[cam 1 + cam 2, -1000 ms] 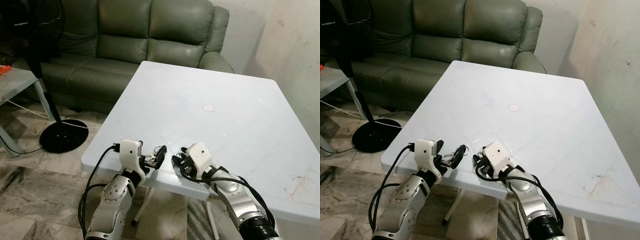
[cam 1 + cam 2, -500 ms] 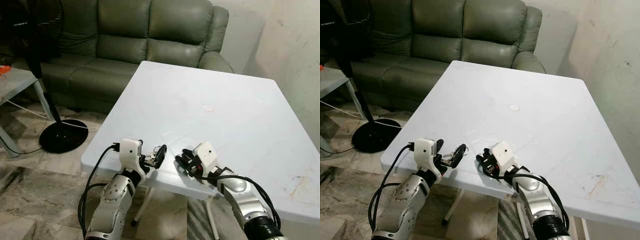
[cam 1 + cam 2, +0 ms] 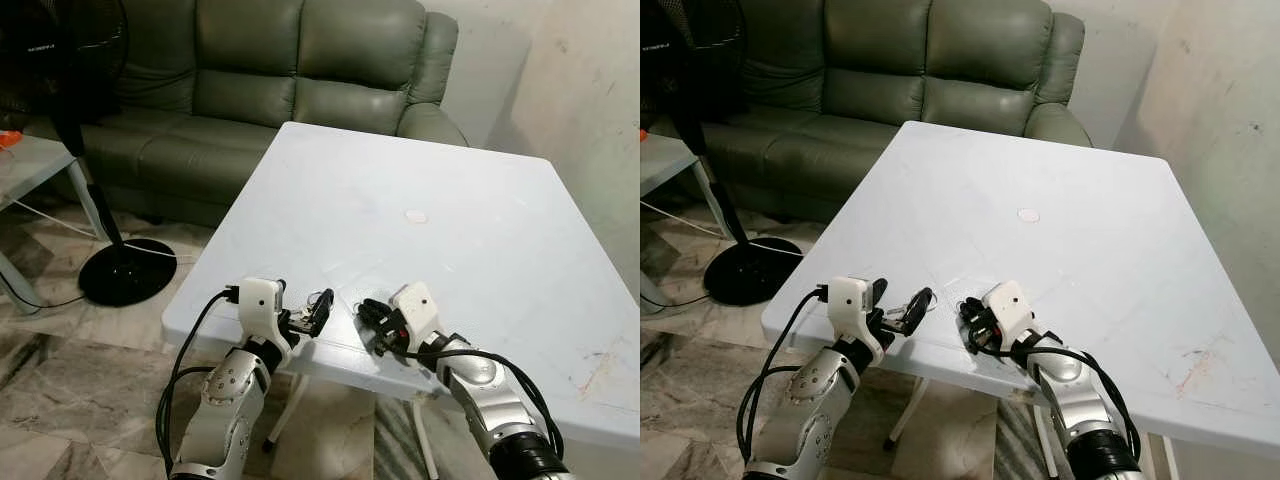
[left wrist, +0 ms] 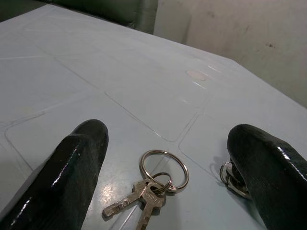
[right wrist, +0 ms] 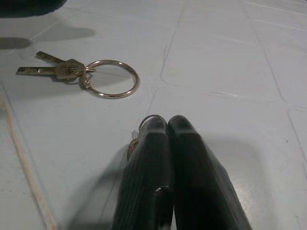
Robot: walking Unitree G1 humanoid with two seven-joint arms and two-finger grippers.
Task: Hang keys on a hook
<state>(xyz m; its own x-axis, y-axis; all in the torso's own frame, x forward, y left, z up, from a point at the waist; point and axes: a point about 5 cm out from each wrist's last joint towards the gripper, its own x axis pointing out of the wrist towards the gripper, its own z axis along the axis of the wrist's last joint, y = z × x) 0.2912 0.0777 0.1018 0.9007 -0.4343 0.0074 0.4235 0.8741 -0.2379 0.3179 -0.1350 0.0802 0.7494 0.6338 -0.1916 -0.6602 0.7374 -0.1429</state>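
- Keys: a small bunch of brass-coloured metal keys on a large round split ring (image 4: 163, 170) lies flat on the pale blue-white plastic tabletop (image 3: 450, 200), near its front edge, between the two arms.
- The left tool (image 3: 310, 318), with its two long black fingers (image 4: 72, 163) spread wide, hovers low at that edge; the bunch lies in the gap between the fingers, touching neither.
- The right tool (image 3: 372, 318) sits just right of the bunch with its fingers (image 5: 170, 158) pressed together. A second small metal ring (image 5: 146, 122) peeks out at their tips; whether it is pinched or merely lies under them I cannot tell.
- Judged step: the pick-up. Nothing is lifted yet, and I can make out no hook, so hanging lies well ahead.
- The next move likely calls for the right tool to secure the second ring at its fingertips and lift cleanly; flat keys on a smooth top may slide rather than rise.
- The head views give the layout: tabletop, grey-green leather sofa (image 3: 300, 70) beyond, black standing fan (image 3: 100, 150) at far left. The keys there are only a small glint.
- The wrist views show the ring, the key blades and the finger spacing plainly.
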